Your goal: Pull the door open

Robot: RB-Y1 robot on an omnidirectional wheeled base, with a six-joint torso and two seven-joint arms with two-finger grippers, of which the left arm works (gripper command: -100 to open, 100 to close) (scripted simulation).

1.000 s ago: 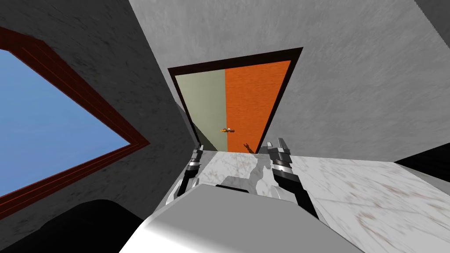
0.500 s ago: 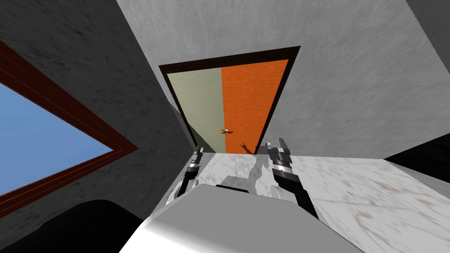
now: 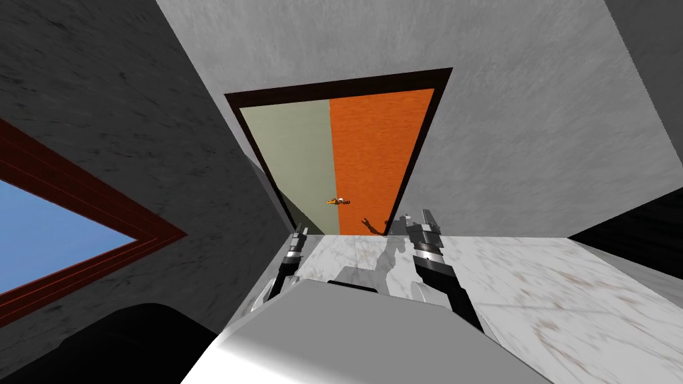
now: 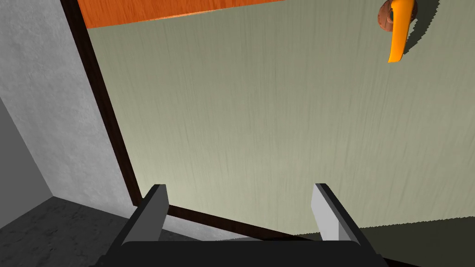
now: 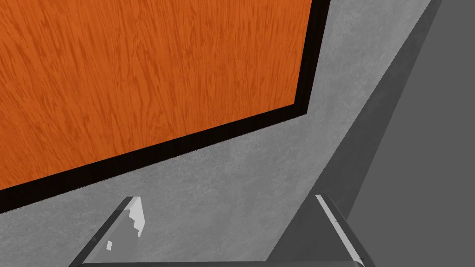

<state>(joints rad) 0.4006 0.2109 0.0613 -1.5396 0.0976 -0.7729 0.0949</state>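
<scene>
1. The door stands straight ahead in a dark frame, half olive-grey and half orange wood-grain, between rough grey walls.
2. Veined marble floor runs to its threshold.
3. The right gripper reaches forward low by the frame, fingers apart.
4. The left gripper faces the olive half, jaws spread.
5. The handle (orange lever, brown rosette) sits at the seam, well apart from both.

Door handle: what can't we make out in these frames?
Head view: door handle too small to read its shape or which way it points.
Left wrist view: its round base cut by the top edge, beyond the open left gripper.
Right wrist view: orange door panel runs off two edges, past the open right gripper.
</scene>
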